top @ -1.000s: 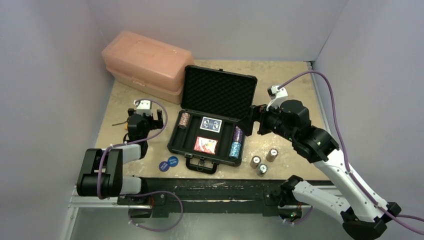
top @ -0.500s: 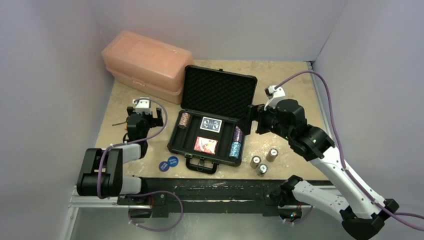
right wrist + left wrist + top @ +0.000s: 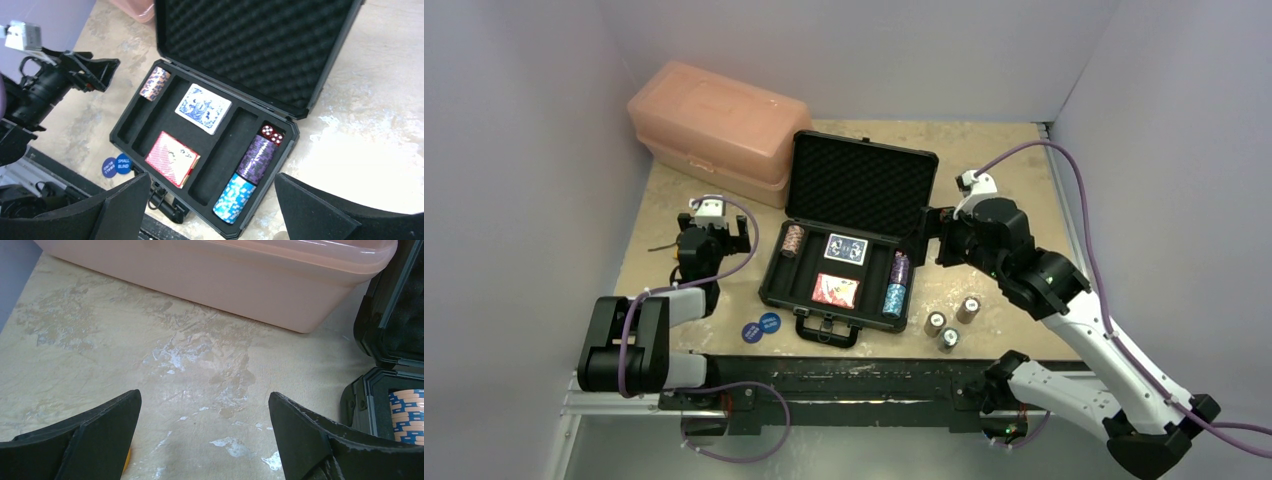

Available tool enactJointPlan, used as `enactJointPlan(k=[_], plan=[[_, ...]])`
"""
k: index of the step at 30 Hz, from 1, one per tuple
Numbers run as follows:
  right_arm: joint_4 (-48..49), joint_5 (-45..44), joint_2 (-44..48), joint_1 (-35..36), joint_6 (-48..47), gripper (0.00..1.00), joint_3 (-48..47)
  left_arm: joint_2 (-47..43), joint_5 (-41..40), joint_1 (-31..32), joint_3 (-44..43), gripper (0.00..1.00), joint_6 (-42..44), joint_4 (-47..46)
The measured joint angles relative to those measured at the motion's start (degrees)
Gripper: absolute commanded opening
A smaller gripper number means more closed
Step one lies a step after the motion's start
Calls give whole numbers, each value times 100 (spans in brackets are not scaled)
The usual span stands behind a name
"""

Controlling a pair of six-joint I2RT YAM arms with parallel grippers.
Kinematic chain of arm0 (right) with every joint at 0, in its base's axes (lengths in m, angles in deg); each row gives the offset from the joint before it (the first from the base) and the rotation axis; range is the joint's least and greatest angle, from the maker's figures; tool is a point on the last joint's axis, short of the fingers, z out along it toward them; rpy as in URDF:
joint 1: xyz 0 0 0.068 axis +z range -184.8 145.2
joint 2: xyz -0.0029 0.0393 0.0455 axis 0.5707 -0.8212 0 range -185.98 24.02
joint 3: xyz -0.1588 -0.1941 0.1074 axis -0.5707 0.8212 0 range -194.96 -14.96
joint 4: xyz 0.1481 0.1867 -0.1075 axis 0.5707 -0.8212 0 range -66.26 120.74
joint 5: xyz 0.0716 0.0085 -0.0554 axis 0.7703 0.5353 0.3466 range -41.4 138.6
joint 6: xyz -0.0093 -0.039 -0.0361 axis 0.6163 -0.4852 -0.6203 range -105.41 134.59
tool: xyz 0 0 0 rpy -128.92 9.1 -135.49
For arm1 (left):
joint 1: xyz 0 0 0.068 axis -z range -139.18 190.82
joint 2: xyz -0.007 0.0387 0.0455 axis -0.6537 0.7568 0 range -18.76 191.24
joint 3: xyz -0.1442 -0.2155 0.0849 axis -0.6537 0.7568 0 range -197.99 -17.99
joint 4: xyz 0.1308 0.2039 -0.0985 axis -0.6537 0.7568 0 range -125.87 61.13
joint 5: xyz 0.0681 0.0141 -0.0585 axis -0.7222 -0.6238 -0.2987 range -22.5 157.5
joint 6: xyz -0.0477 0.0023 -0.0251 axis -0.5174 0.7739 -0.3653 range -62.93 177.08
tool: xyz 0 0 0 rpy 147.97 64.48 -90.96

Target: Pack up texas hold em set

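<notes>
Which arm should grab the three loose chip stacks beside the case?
Right. The right claw hovers open by the case's right side, near the stacks; the left claw sits across the case.

Left wrist view: the pink box runs off the top edge, and the case is cut by the right edge, only a slice of one chip stack showing. A yellow sliver peeks from under the left hand; unidentifiable. From above, the lettering on the discs is too small to read.
</notes>
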Motion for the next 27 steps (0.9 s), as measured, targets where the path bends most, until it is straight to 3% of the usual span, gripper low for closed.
enactJointPlan(k=[19,27], plan=[[-605,-1784,-286,-31,966,99,92,0,0,0,0,100,0,-33],[-909,-1692,-627,-1152,1366,99,413,0,0,0,0,100,0,-33]])
